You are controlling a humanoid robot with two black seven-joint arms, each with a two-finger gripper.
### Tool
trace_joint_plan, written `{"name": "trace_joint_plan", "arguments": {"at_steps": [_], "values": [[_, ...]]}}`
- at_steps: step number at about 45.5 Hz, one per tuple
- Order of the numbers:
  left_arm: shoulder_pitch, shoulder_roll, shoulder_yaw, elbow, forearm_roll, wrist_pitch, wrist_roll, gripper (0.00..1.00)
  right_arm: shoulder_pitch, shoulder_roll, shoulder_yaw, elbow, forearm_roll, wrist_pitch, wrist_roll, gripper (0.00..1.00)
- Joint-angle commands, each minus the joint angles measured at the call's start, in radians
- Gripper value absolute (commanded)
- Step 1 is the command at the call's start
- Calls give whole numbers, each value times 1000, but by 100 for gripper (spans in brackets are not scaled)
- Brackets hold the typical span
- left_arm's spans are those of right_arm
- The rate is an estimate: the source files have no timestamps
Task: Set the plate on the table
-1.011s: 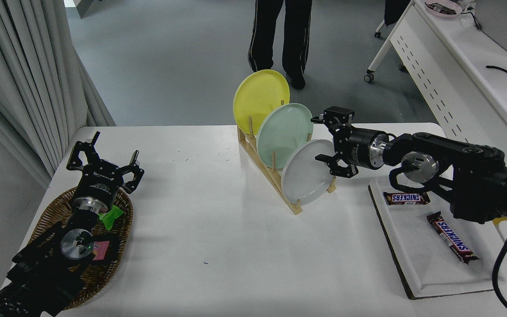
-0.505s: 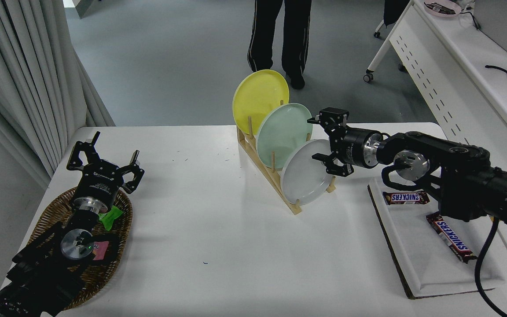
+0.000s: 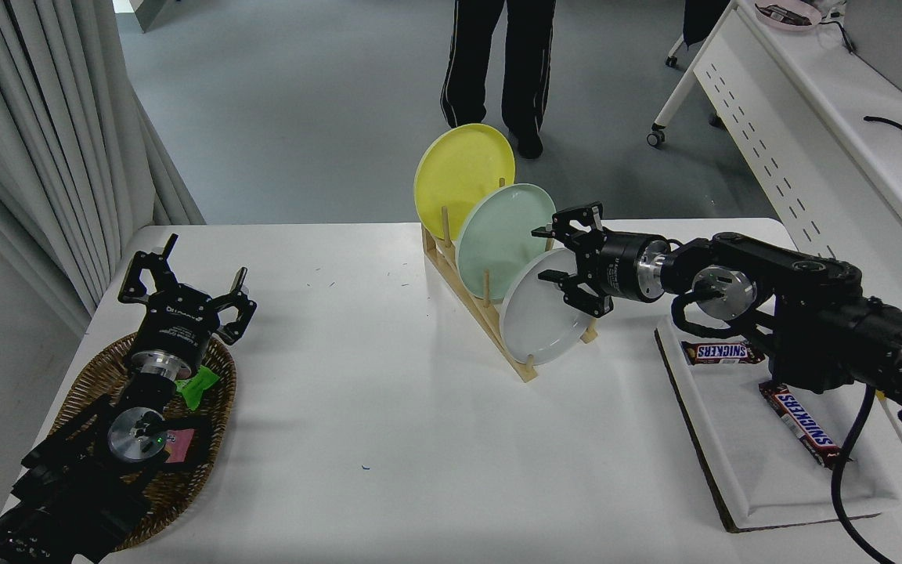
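Plate [image 3: 539, 321] stood on edge in the nearest slot of the wooden rack [image 3: 482, 309], in front of the mint green plate [image 3: 498, 235]. Right gripper [image 3: 551, 254] partly open, straddling the plate's upper right rim. Left gripper [image 3: 185, 286] spread, left of the rack over the wicker basket [image 3: 91, 384].

Bright, even overhead light, soft shadows, sharp focus, faint sheen on table [image 3: 388, 407].
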Motion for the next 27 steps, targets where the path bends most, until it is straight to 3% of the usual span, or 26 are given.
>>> {"name": "trace_joint_plan", "arguments": {"at_steps": [1, 13, 21, 27], "values": [[0, 0, 0, 0, 0, 0, 0, 100, 1, -2, 10, -3, 2, 1, -30, 43], [0, 0, 0, 0, 0, 0, 0, 100, 0, -1, 10, -3, 2, -2, -38, 43], [0, 0, 0, 0, 0, 0, 0, 100, 1, -1, 18, -4, 4, -6, -38, 31], [0, 0, 0, 0, 1, 0, 0, 100, 1, 1, 29, -4, 4, -8, -39, 30]]}}
